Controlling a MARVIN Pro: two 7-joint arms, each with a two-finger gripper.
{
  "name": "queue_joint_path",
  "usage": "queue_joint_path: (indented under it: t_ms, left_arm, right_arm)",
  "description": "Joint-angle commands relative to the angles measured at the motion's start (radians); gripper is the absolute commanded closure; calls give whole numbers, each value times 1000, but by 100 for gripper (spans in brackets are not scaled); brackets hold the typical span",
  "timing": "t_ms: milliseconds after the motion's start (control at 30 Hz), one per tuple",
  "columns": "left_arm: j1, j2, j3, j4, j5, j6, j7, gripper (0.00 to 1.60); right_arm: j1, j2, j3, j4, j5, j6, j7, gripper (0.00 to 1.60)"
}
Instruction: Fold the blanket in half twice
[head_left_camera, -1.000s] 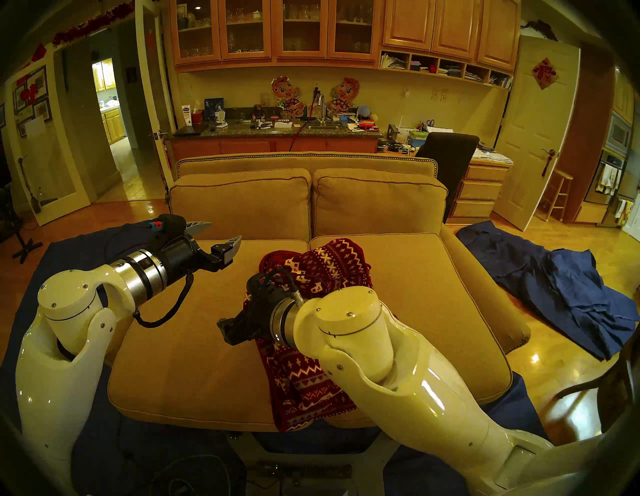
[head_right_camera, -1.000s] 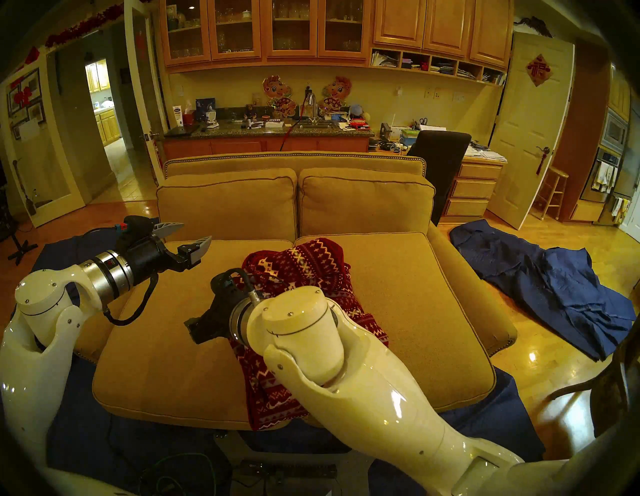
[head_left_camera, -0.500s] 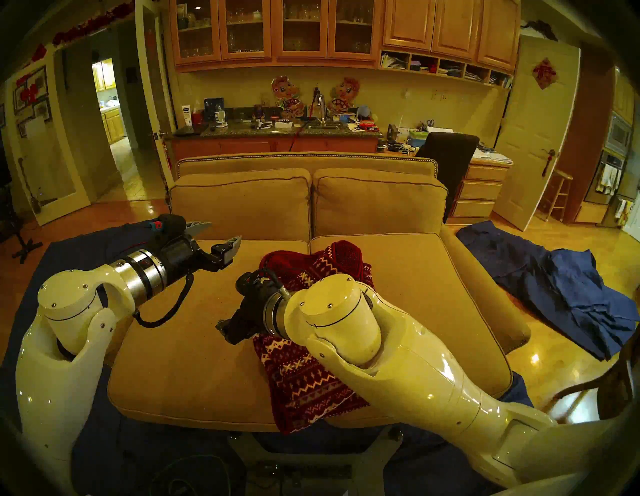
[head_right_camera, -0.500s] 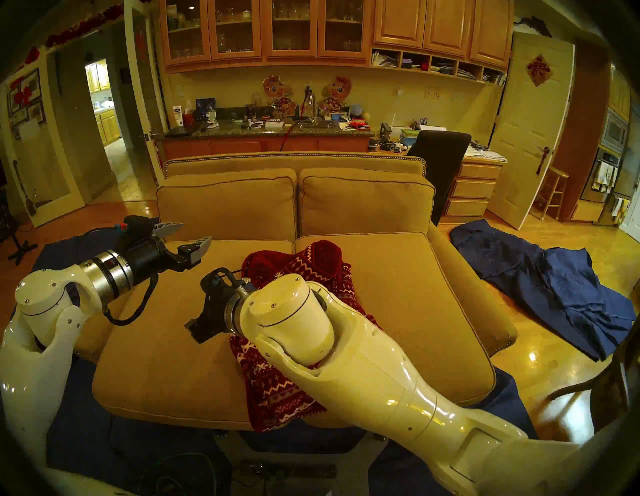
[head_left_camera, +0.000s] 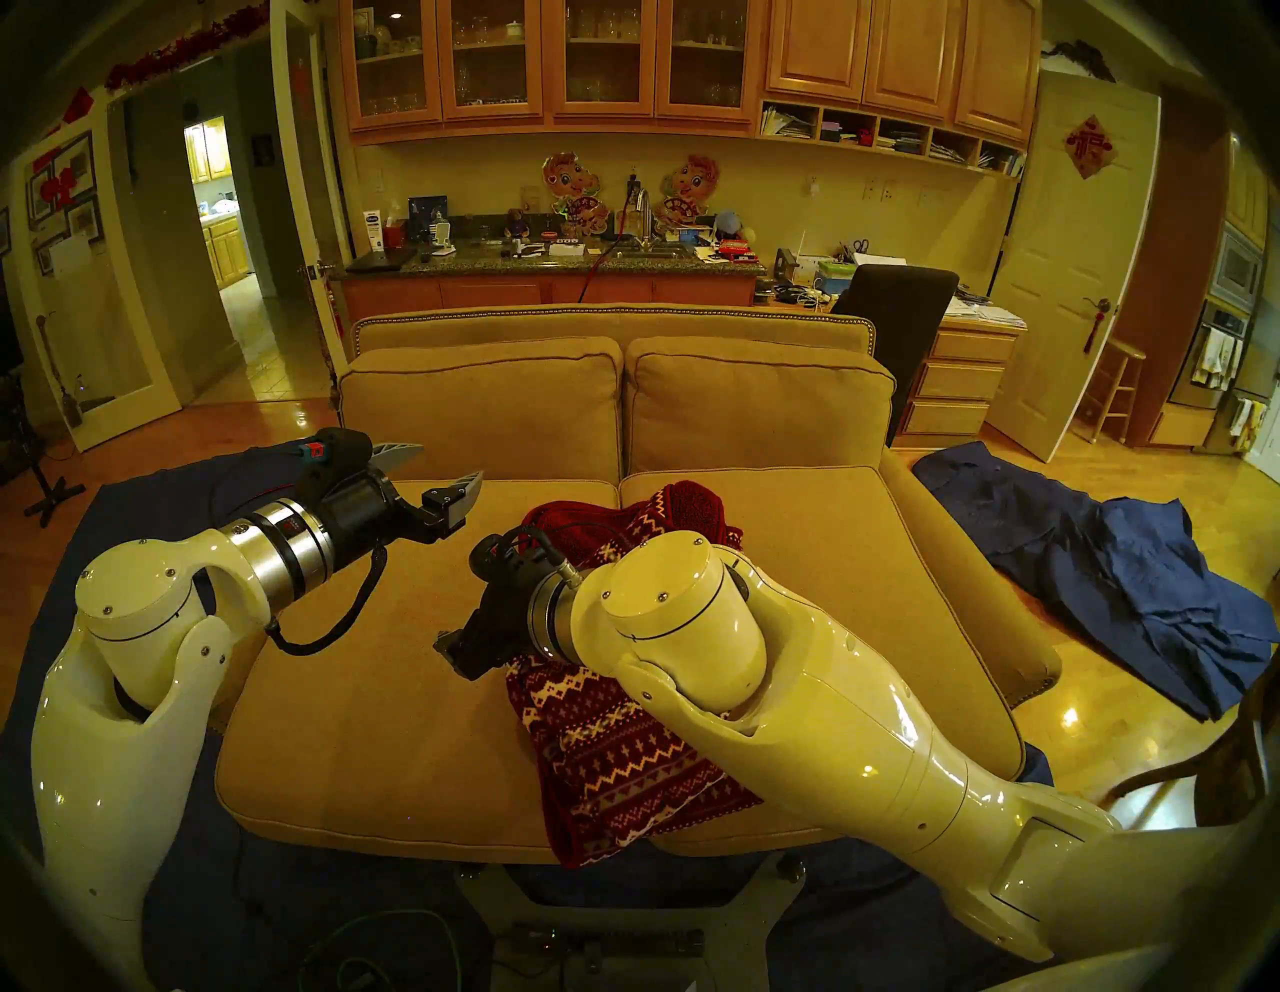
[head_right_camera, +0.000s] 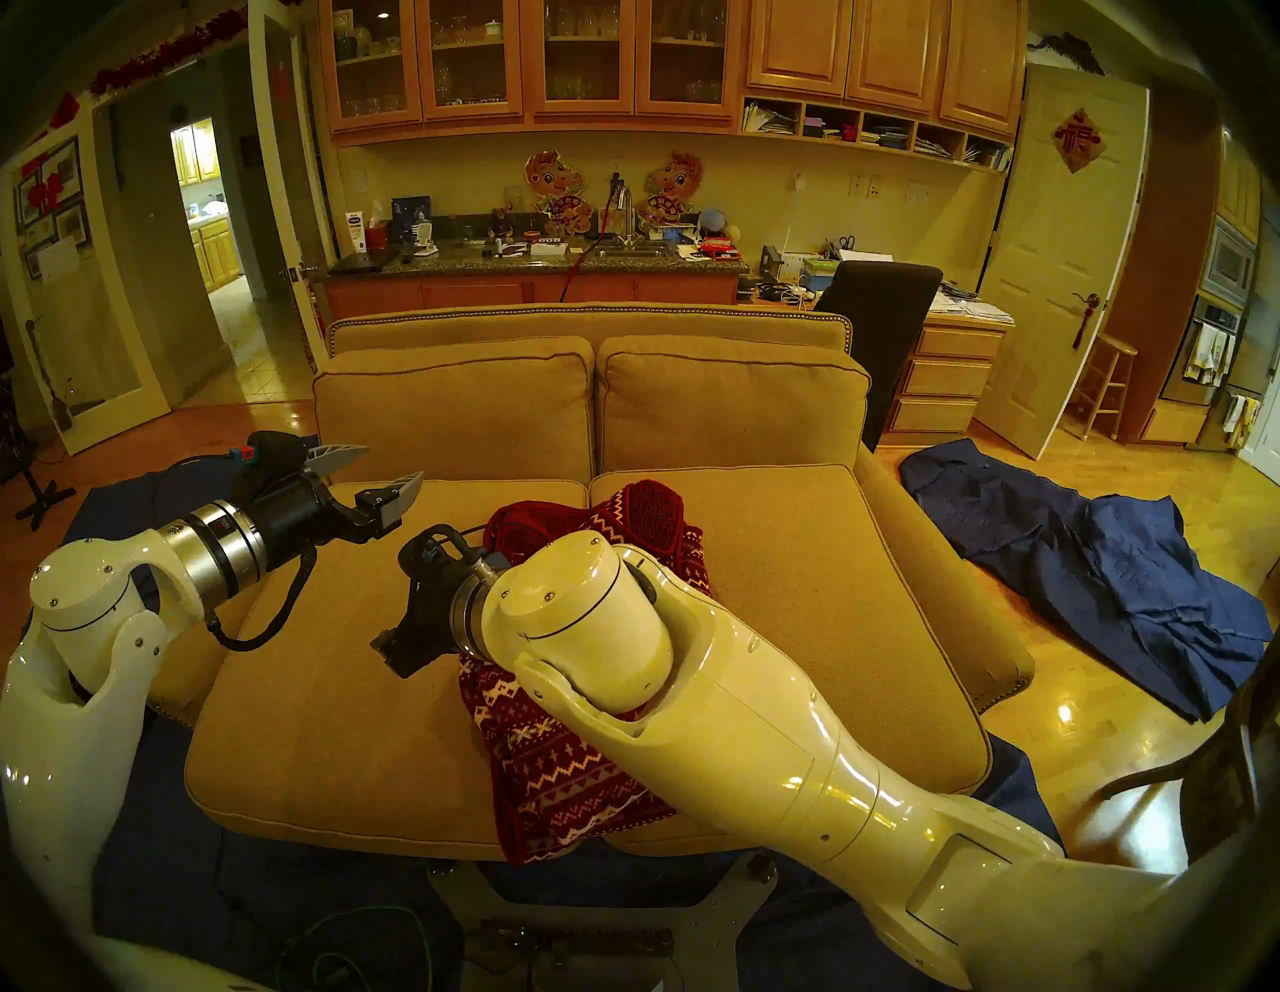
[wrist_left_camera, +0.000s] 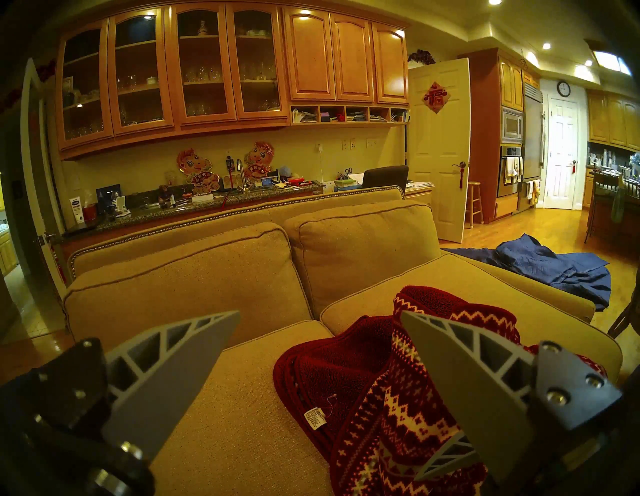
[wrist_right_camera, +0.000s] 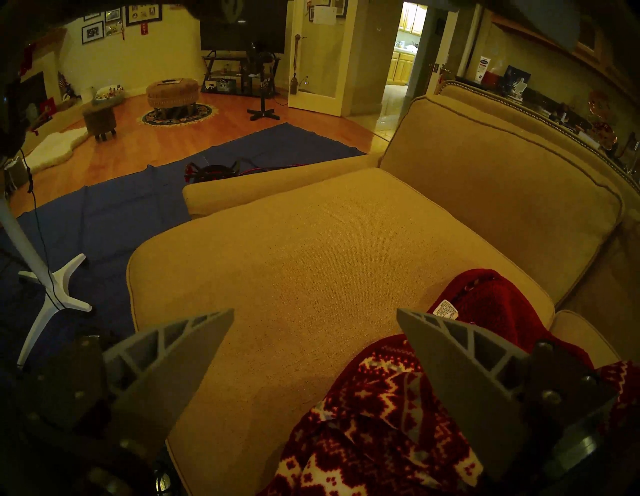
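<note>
Both jaws spread wide, empty.
Right gripper (wrist_right_camera: 313, 315) over blanket (head_left_camera: 616, 755) edge; left gripper (head_left_camera: 433, 467) at 10 o'clock; bare sofa seat (head_left_camera: 374, 693) between.

The right arm (head_left_camera: 796, 700) covers the middle of the blanket (head_left_camera: 623, 769), so its folds there cannot be seen; part of a right hand (head_left_camera: 450, 648) finger shows past its own dark body in both head views
</note>
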Motion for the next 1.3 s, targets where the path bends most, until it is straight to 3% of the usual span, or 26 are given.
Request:
queue_joint_path:
  t_ms: [0, 167, 433, 633, 833, 1033, 1067, 1100, 1267]
  left_arm:
    - [-5, -3, -1, -5, 2, -9, 3, 0]
    - [-6, -2, -1, -5, 1, -7, 2, 0]
    - [-5, -1, -2, -5, 0, -5, 1, 0]
    - [-5, 0, -2, -5, 0, -4, 1, 0]
    - [-5, 0, -2, -4, 0, -4, 1, 0]
    - [-5, 0, -2, -5, 0, -4, 1, 0]
    - [-5, 0, -2, -5, 0, -4, 1, 0]
    - [-5, 0, -2, -5, 0, -4, 1, 0]
    - [-5, 0, -2, -5, 0, -5, 1, 0]
  right_arm:
    - [10, 0, 14, -16, 0, -3, 0, 0]
    - [-17, 94, 88, -83, -1, -49, 7, 0]
    - [-38, 204, 257, -83, 7, -48, 21, 0]
    - [-70, 267, 347, -81, 5, -55, 2, 0]
    - [-117, 340, 452, -92, 37, -65, 11, 0]
    - [-231, 434, 586, -147, 111, -84, 54, 0]
    - [-218, 411, 558, -131, 102, -75, 37, 0]
    - [-256, 450, 606, -152, 133, -82, 72, 0]
    - [-309, 496, 639, -174, 187, -92, 105, 0]
